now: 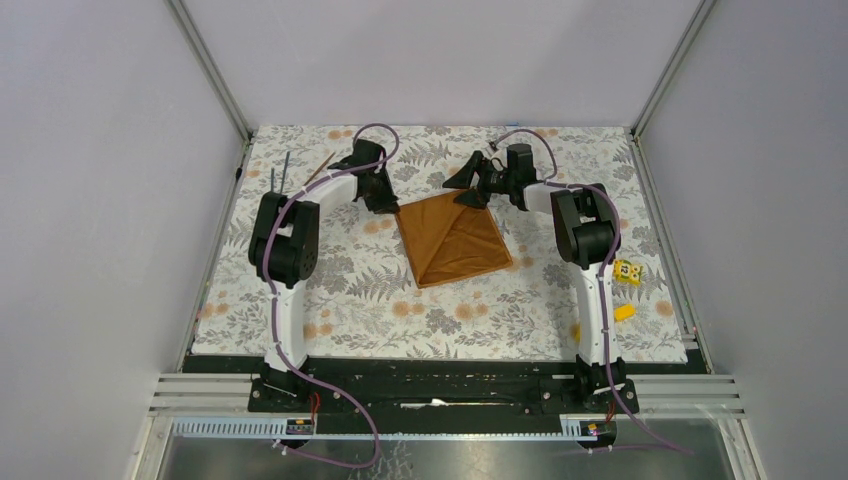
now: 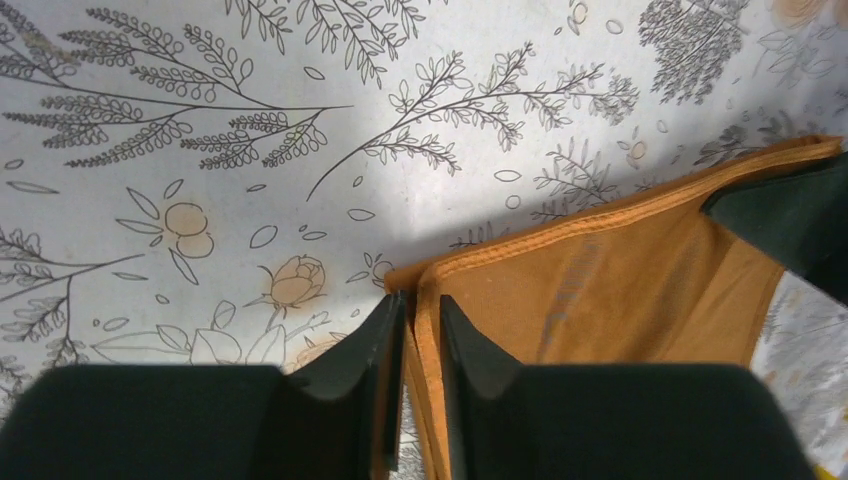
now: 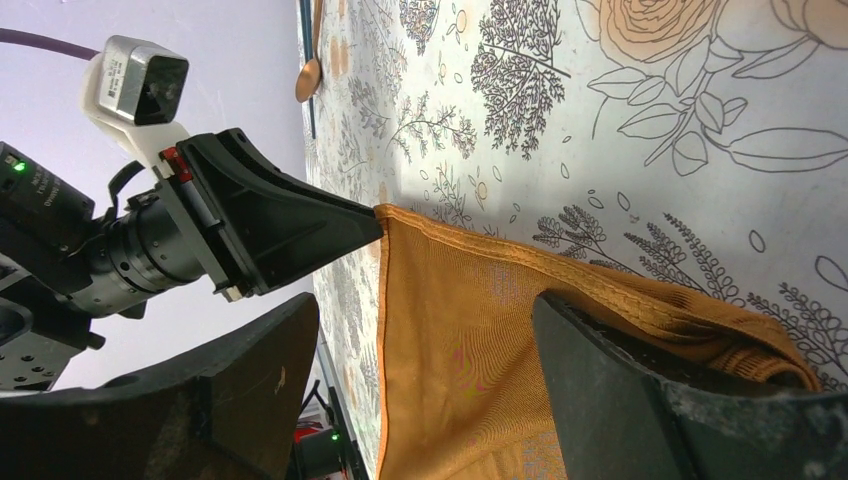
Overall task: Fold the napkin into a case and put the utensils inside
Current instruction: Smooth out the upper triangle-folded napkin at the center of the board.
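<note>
The rust-orange napkin (image 1: 455, 240) lies folded on the floral tablecloth, between both arms. My left gripper (image 1: 386, 203) sits at its far left corner. In the left wrist view the left gripper (image 2: 420, 300) is open only a slit, with the napkin's hem (image 2: 428, 330) between the fingers. My right gripper (image 1: 468, 192) is at the far corner, wide open (image 3: 428, 300), straddling the napkin (image 3: 470, 360); one finger lies over the cloth. The utensils lie far left: the copper spoon (image 1: 320, 170) (image 3: 308, 75) and dark rods (image 1: 280, 172).
Two small yellow blocks (image 1: 627, 270) (image 1: 623, 313) lie by the right arm's base. The floral tablecloth (image 1: 450, 310) covers the table, with enclosure walls and frame posts on all sides. The right gripper's finger (image 2: 790, 220) shows at the left wrist view's right edge.
</note>
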Controlling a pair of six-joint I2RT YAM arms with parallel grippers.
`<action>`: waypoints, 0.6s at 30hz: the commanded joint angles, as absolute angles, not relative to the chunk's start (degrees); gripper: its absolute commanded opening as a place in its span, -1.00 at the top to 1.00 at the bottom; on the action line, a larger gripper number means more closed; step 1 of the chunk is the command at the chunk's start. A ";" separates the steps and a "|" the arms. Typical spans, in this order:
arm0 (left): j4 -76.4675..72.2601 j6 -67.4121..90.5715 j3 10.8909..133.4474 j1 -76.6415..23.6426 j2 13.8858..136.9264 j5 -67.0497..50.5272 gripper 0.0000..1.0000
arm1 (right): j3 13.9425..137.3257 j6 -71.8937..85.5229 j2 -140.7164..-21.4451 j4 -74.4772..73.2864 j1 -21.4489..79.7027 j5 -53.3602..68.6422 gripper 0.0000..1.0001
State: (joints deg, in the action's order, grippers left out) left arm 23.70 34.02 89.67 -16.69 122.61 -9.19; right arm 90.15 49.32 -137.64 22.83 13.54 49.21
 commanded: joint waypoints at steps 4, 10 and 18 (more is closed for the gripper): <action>25.77 37.87 94.20 -16.17 116.05 -11.80 0.37 | 91.83 48.25 -138.72 22.59 13.53 49.39 -0.70; 20.30 39.80 93.05 -16.35 119.35 -20.10 0.75 | 92.17 48.18 -138.52 22.46 13.50 49.98 -0.70; 17.78 40.10 90.04 -15.81 126.01 -18.39 1.00 | 95.19 46.15 -136.18 15.77 14.28 50.60 -0.71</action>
